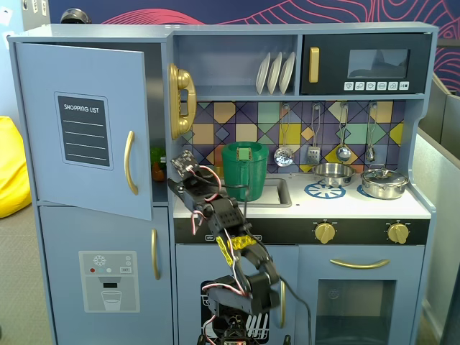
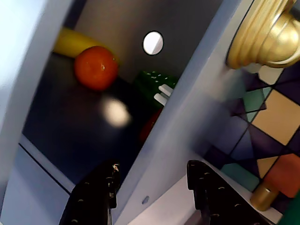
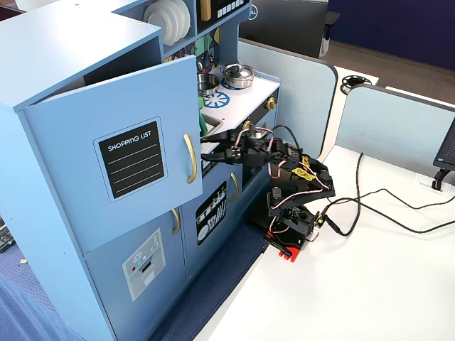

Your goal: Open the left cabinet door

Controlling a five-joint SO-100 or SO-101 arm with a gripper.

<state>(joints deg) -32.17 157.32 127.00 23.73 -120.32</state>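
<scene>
The left cabinet door [image 1: 83, 129], blue-grey with a black "SHOPPING LIST" panel and a gold bar handle [image 1: 130, 162], stands partly open; it also shows in the other fixed view [image 3: 135, 163]. My gripper [image 1: 181, 164] is open and empty, just right of the door's free edge, at the cabinet opening [image 3: 207, 150]. In the wrist view the gripper [image 2: 152, 180] has its black fingers [image 2: 96, 197] either side of the cabinet's side wall [image 2: 187, 108], without gripping it. Inside the cabinet lie a red-orange round fruit [image 2: 96, 67], a yellow piece [image 2: 70, 42] and a green piece [image 2: 152, 84].
Below is the blue door with the dispenser graphic [image 1: 108, 280]. A gold toy phone [image 1: 181, 100] hangs right of the opening. A green pot [image 1: 244, 171] sits by the sink, pans [image 1: 384, 183] on the hob. The arm's base [image 3: 291, 227] stands on the white table with cables.
</scene>
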